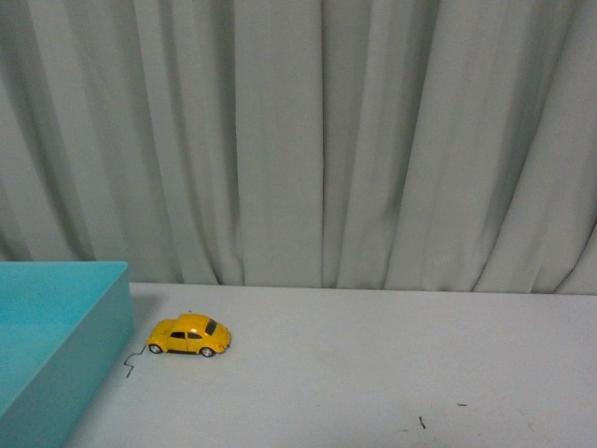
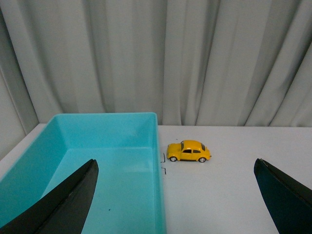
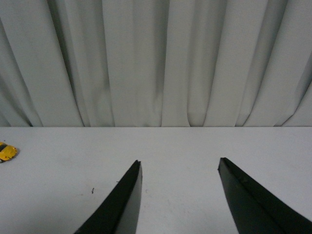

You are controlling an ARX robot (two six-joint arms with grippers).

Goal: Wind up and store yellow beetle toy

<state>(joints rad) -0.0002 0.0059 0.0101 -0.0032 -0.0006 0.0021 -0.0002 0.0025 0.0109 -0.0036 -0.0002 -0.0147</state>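
Beetle point(image 1: 189, 336) — glossy yellow paint, silver hubs. Bin point(image 2: 107, 131) is smooth teal plastic with slight sheen; table point(image 1: 373, 369) smooth and matt. Curtain point(image 1: 298, 140) — matt grey cloth, no shine.

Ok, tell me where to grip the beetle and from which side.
Grip the beetle across its doors, between the wheels, from above. It stands on its wheels, side-on to the robot, so both flanks are free; the bin is near one end.
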